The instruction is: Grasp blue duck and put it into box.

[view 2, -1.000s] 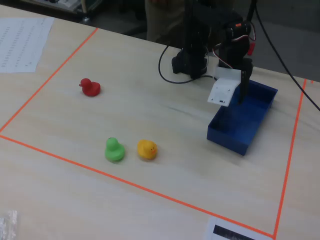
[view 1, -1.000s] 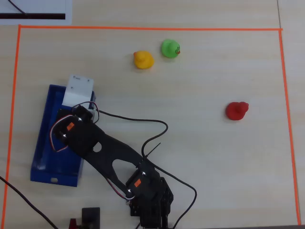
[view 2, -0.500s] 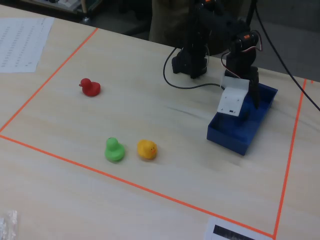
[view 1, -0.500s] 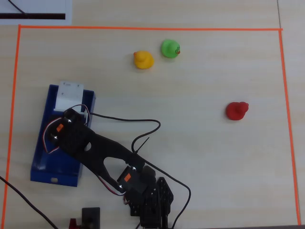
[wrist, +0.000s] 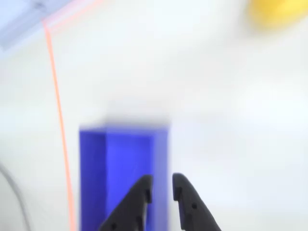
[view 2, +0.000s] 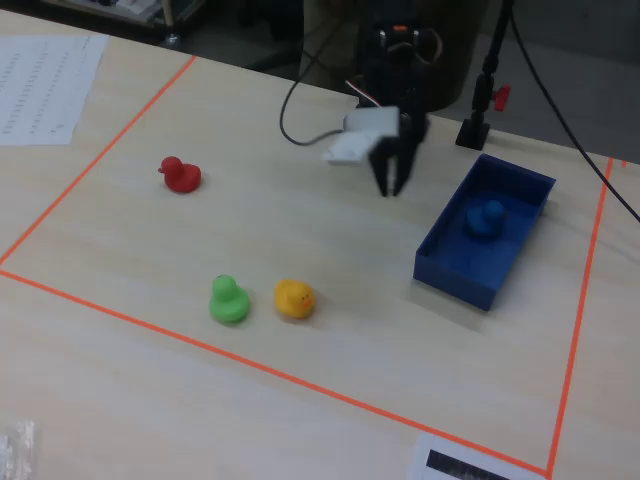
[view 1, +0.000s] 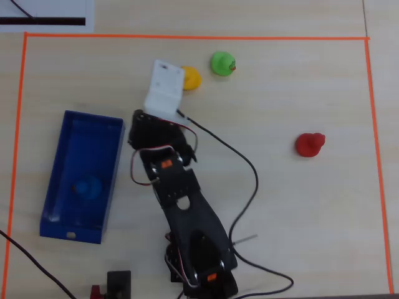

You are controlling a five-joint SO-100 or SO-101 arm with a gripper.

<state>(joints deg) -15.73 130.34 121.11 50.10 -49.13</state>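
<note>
The blue duck [view 1: 87, 187] lies inside the dark blue box [view 1: 93, 117], in its lower half in the overhead view. In the fixed view the duck [view 2: 487, 218] sits in the box's [view 2: 455, 275] far half. My gripper [view 2: 390, 185] hangs just left of the box there, above the table, and holds nothing. In the wrist view my gripper [wrist: 162, 186] has a narrow gap between its black fingertips [wrist: 144, 187], with the box [wrist: 120, 163] behind them. In the overhead view my gripper [view 1: 136, 126] is beside the box's top right corner, mostly under the white camera mount.
A yellow duck [view 1: 190, 78] and a green duck [view 1: 222, 63] stand close together near the orange tape border [view 1: 187, 37]; the yellow one also shows in the wrist view [wrist: 279, 12]. A red duck [view 1: 309, 144] stands alone at the right. Black cables [view 1: 249, 168] trail from the arm.
</note>
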